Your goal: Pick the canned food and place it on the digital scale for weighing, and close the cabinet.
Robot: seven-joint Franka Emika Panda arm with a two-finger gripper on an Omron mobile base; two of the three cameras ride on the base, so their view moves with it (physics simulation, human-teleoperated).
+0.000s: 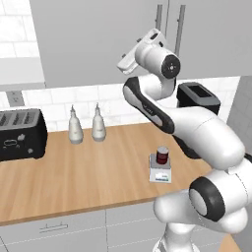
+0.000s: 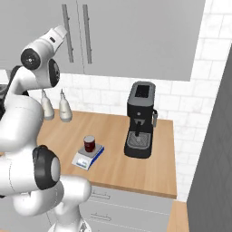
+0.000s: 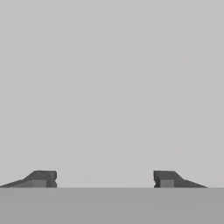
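The canned food point(image 1: 162, 154) stood upright on the digital scale point(image 1: 160, 173), inside the edges of its plate. The scale lay on the worktop point(image 1: 74, 172), close to the near edge, with bare wood open to its left. A coffee machine point(image 2: 140, 120) stood to its right, apart from it. The pincer point(image 3: 105, 179) was raised against the plain grey front of the cabinet point(image 2: 136, 36), its tips apart and holding nothing. Two bottles point(image 1: 86, 125) and a toaster point(image 1: 19, 134) stood far back on the left.
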